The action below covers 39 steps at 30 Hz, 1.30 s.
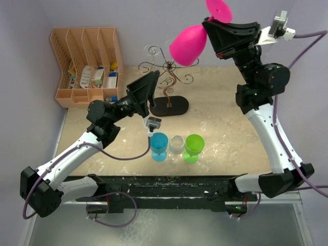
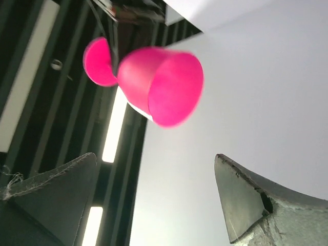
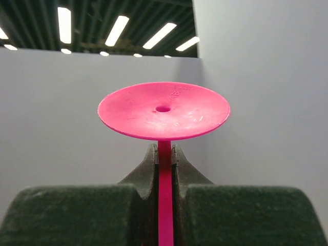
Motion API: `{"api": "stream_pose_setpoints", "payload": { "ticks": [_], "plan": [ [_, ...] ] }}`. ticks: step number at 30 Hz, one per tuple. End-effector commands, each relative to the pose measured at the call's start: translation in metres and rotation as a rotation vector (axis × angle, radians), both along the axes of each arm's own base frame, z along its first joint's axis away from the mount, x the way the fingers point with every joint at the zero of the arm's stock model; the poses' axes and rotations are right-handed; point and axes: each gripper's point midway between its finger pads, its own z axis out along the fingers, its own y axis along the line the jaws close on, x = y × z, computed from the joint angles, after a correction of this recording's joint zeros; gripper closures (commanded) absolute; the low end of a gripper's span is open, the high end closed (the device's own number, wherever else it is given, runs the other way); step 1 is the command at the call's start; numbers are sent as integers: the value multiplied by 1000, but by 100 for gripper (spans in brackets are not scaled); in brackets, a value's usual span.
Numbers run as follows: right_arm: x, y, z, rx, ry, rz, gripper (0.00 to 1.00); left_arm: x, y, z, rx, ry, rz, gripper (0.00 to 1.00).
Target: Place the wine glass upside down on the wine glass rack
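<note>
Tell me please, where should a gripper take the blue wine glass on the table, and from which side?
Probably the thin stem, between bowl and foot of the blue wine glass, coming from its left: it stands upright, and the clear glass stands close on its other side. The right gripper holds the pink glass by its stem likewise.

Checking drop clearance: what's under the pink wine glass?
In the top view the wine glass rack shows just beneath the pink wine glass, held aloft by the right gripper. The bowl covers whatever lies directly behind it, possibly some scroll arms.
</note>
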Motion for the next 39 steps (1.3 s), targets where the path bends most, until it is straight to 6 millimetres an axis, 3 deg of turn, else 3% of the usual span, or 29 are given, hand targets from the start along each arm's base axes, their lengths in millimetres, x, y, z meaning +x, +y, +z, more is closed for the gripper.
{"api": "stream_pose_setpoints", "payload": {
  "ticks": [1, 5, 8, 10, 14, 18, 22, 25, 28, 34, 36, 39],
  "plan": [
    [44, -21, -25, -220, 55, -300, 100, 45, 36, -1, -117, 86, 307, 0],
    [85, -64, -50, -271, 100, -546, 100, 81, 79, 5, -255, 420, 466, 0],
    [120, -95, -73, -317, 162, -630, 100, 84, 106, 9, -376, 763, 482, 0],
    [146, -116, -89, -350, 198, -676, 100, 81, 118, 4, -416, 942, 507, 0],
    [180, -131, -123, -376, 185, -704, 100, 55, 129, -17, -393, 1221, 513, 0],
    [223, -140, -172, -492, 337, -735, 100, 36, 151, -36, -461, 1343, 528, 0],
    [260, -158, -211, -515, 527, -792, 100, 22, 176, -59, -387, 1462, 670, 0],
    [275, -164, -226, -521, 574, -826, 100, 11, 199, -41, -468, 1449, 698, 0],
    [284, -163, -239, -529, 664, -797, 100, 1, 210, -34, -508, 1458, 697, 0],
    [284, -153, -261, -477, 737, -690, 100, 4, 217, -58, -483, 1505, 773, 0],
    [277, -145, -254, -424, 694, -595, 100, 3, 214, -62, -461, 1516, 762, 0],
    [274, -136, -262, -387, 717, -487, 100, 5, 212, -66, -455, 1525, 761, 0]
  ]
}}
